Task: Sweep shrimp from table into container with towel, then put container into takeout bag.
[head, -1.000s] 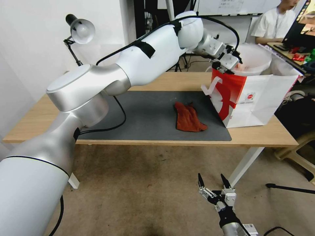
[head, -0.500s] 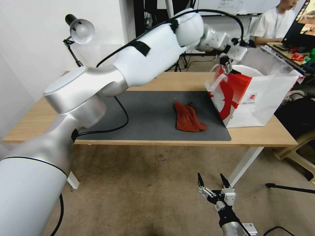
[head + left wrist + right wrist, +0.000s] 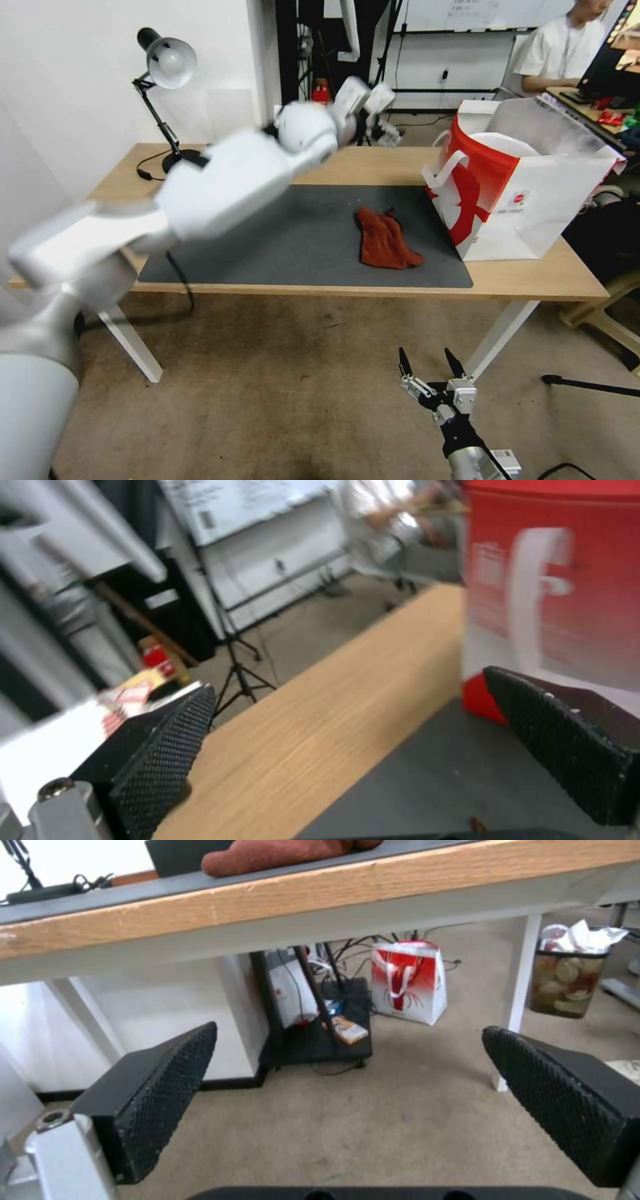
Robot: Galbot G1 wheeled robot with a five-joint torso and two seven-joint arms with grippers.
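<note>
The container (image 3: 510,143) sits inside the takeout bag (image 3: 527,200) at right of the frame, so the task looks finished. The left gripper (image 3: 381,127), upper centre, is spread and empty; the right gripper (image 3: 427,363), bottom, likewise.

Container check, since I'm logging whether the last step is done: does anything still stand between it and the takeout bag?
Nothing visible: the container already sits inside the takeout bag, and the left pincer is open, off it.

The table (image 3: 533,277) bears a grey mat (image 3: 300,247), red towel (image 3: 387,240), takeout bag (image 3: 527,207) and lamp (image 3: 167,100).
</note>
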